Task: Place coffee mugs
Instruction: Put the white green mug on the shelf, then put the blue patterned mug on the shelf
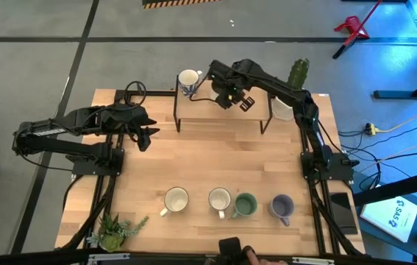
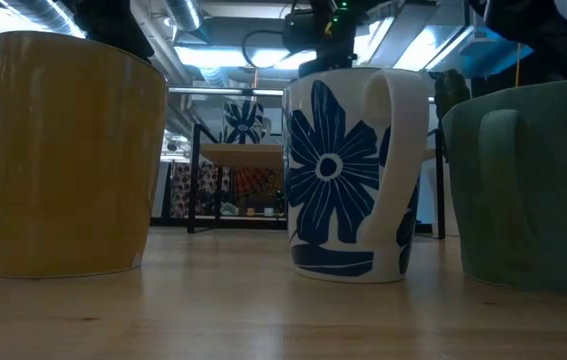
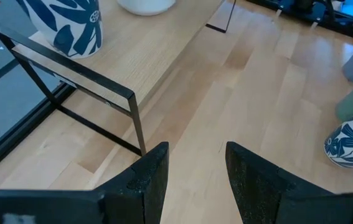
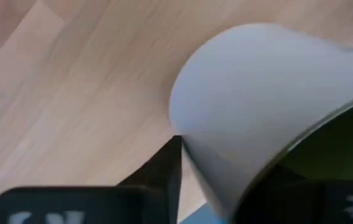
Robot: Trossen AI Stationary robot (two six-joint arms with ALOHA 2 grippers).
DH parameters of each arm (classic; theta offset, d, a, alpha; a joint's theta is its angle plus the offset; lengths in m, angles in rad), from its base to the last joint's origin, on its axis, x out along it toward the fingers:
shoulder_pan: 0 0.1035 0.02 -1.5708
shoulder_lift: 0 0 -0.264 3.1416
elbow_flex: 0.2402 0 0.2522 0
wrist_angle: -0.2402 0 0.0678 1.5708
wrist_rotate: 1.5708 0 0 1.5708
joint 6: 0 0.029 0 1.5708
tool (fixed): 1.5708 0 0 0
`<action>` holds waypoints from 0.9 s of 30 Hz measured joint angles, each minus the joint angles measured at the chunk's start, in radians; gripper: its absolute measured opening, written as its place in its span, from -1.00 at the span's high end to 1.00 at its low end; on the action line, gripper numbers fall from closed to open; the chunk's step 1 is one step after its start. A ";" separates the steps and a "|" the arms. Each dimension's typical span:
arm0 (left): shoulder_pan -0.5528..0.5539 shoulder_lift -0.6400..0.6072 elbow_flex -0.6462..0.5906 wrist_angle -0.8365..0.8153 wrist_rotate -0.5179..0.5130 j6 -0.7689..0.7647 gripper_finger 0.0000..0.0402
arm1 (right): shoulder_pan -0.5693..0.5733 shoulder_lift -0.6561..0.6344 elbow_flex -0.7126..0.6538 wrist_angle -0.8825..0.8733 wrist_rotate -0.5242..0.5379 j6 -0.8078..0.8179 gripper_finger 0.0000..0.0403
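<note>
Right gripper (image 1: pixel 232 97) sits over the shelf (image 1: pixel 223 110) at upper centre, fingers letting go of a pale mug (image 4: pixel 269 106). A blue-patterned mug (image 1: pixel 189 81) stands on the shelf's left end; four more mugs (image 1: pixel 219 200) line the surface's lower edge. Left gripper (image 1: pixel 146 137) hovers mid-left, fingers spread, holding nothing.

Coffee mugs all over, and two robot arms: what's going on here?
The robot is putting mugs onto a small shelf at the back of the table. The right claw is opening, letting go of a mug set down on the shelf. One blue-patterned mug already stands at the shelf's left end. Four more wait in a row along the front edge: yellow mug, second patterned mug, teal mug, lavender mug. The left claw hangs open and empty by the shelf's left end.
</note>
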 joint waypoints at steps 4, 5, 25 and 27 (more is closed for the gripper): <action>0.000 0.000 0.000 0.000 0.000 0.000 0.24 | 0.000 0.000 0.001 0.037 0.010 0.017 0.32; 0.000 0.000 0.000 0.000 0.000 0.000 0.24 | 0.000 0.000 0.005 0.038 0.019 0.017 0.28; 0.000 0.000 0.000 0.000 -0.002 0.000 0.24 | -0.005 -0.045 0.067 0.105 0.095 0.059 0.16; 0.000 0.000 0.000 0.000 -0.003 0.000 0.24 | -0.001 -0.064 0.066 0.101 0.058 0.095 0.16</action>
